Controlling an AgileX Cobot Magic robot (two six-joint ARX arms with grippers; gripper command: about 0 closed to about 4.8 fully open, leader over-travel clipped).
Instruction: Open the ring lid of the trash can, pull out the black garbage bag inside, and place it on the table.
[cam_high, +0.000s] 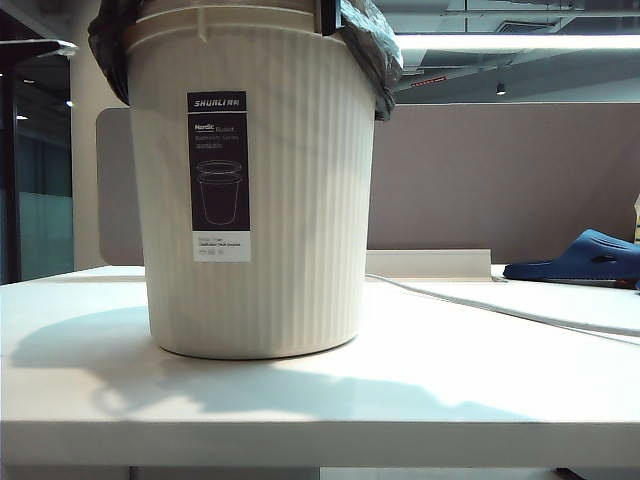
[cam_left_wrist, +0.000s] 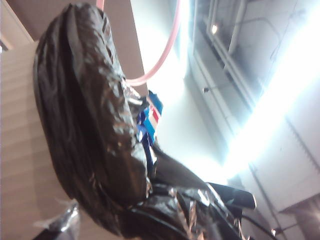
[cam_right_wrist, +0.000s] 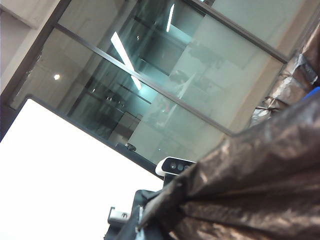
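Black, shiny, crinkly plastic bag (cam_right_wrist: 260, 190) is bunching around the shut right end effector, possibly tearing; left end effector's state is unclear.

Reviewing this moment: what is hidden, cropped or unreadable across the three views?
- Exterior view: the trash can mouth is cut off by the top edge, so neither tool shows fully.
- Left wrist view: the ring lid shows only as a pink arc; the black garbage bag covers its seating.
- Right wrist view: the bag fills the foreground and hides the right tool's fingers.
- Exterior view: small print on the can's label is too small to read.
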